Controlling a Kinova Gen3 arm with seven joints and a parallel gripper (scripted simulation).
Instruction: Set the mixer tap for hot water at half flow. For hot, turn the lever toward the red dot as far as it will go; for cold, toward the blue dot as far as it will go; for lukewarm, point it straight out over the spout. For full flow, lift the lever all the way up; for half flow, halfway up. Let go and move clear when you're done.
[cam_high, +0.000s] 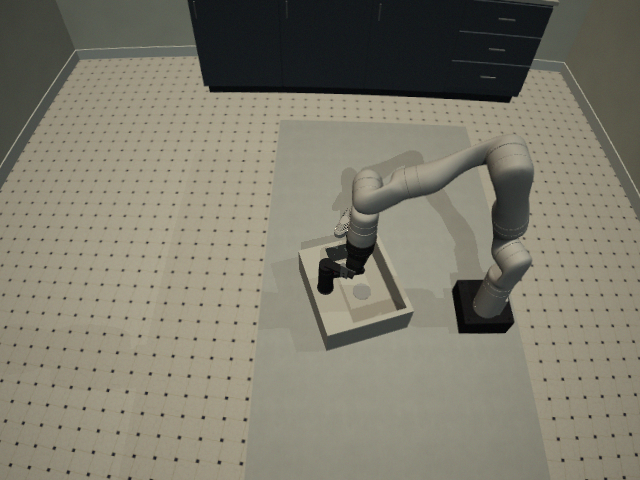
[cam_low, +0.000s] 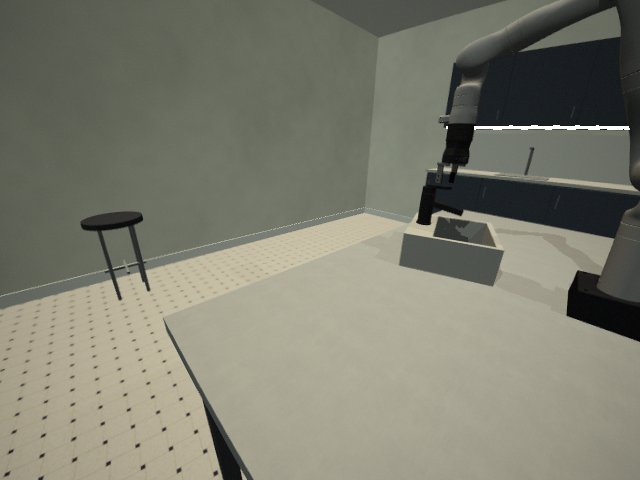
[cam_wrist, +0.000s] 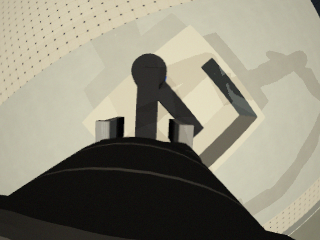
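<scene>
The black mixer tap (cam_high: 324, 284) (cam_low: 424, 206) stands upright on the basin's rim. Its lever (cam_low: 443, 187) (cam_wrist: 146, 112) looks about level and is swung to one side of the spout (cam_low: 449, 208) (cam_wrist: 181, 107). A red dot (cam_low: 434, 195) shows below the lever in the exterior view, and a blue dot (cam_wrist: 166, 78) shows on the spout's other side in the wrist view. My gripper (cam_high: 351, 272) (cam_low: 446, 175) (cam_wrist: 146, 127) is open and points down, with one finger on each side of the lever in the wrist view. The tips look at or just above lever height. Contact is not visible.
The pale basin (cam_high: 367, 330) (cam_low: 449, 258) (cam_wrist: 190, 37) stands on the grey table (cam_high: 382, 403) (cam_low: 361, 361), with its walls around the space below the spout. The arm's black base block (cam_high: 475, 322) is right of it. A stool (cam_low: 111, 220) and dark cabinets (cam_high: 330, 46) stand away from the table.
</scene>
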